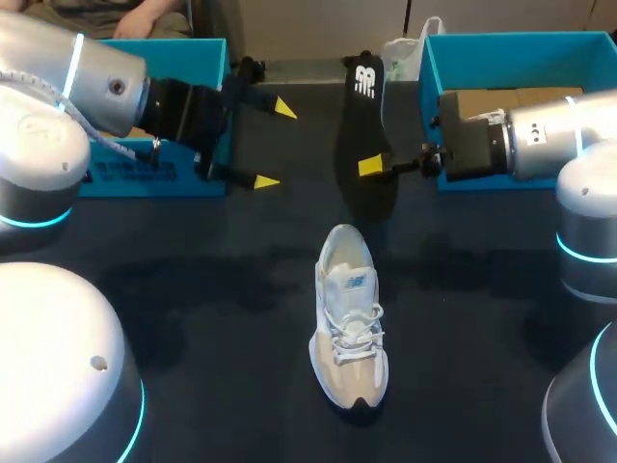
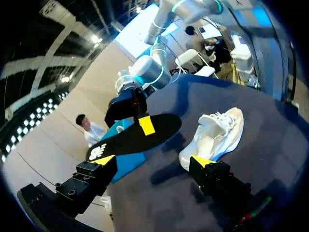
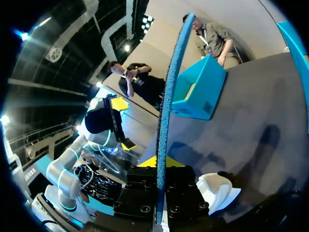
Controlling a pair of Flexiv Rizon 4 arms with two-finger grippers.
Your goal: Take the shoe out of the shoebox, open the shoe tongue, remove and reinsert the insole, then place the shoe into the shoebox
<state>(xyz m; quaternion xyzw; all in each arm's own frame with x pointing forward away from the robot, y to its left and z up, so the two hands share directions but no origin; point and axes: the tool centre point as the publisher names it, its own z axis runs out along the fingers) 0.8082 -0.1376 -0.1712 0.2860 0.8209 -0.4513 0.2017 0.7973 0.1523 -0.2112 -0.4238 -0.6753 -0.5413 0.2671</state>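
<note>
Well, the dark table (image 1: 193, 289) carried two blue boxes at its far side. The left box (image 1: 183, 58) sat at ten o'clock from the table's middle and the right box (image 1: 521, 43) at two o'clock. Out of both of them, the white shoe (image 1: 349, 328) stood upright on its sole on the open table, toe pointing to six o'clock, laces done up.

And the black insole (image 1: 364, 125) was out of the shoe! It hung clear of the table at twelve o'clock from the shoe, running lengthwise away from the robot. The right gripper (image 1: 371, 166) was clamped on its near half, coming in from three o'clock. From that wrist the insole (image 3: 169, 96) showed edge-on, pinched between the fingers.

Over at nine o'clock from the insole, the left gripper (image 1: 275, 145) was spread wide and held nothing, its two yellow tips well apart and pointing across towards the insole.
</note>
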